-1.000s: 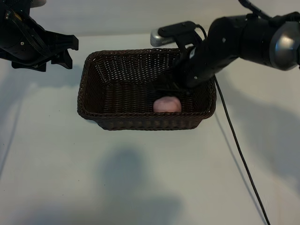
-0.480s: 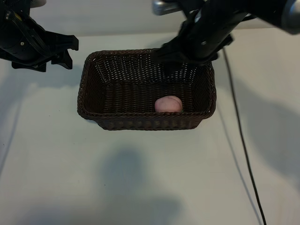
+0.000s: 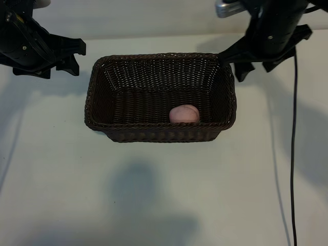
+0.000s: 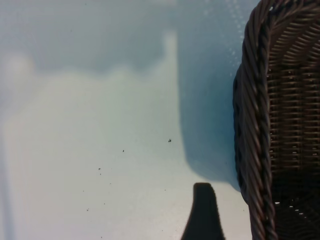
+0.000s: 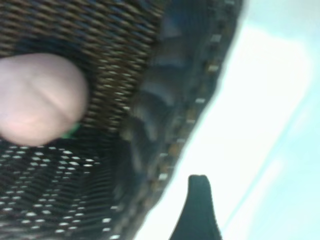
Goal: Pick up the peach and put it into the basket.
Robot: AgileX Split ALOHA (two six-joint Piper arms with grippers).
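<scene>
The pale-pink peach (image 3: 184,114) lies inside the dark-brown wicker basket (image 3: 95,97), against its near wall and right of centre. In the right wrist view the peach (image 5: 40,97) rests on the weave beside the basket's rim (image 5: 165,110). My right gripper (image 3: 254,67) hangs open and empty above the basket's far right corner, outside the rim; one dark finger (image 5: 197,210) shows over the bare table. My left gripper (image 3: 78,57) is parked open at the far left, beside the basket's far left corner, with one finger (image 4: 204,215) next to the braided rim (image 4: 252,125).
A black cable (image 3: 293,154) runs from the right arm down the table's right side. The pale tabletop (image 3: 154,195) stretches out in front of the basket, crossed by soft shadows.
My right gripper has lifted out of the basket and swung up to the right, leaving the peach lying inside. The left arm has not moved.
</scene>
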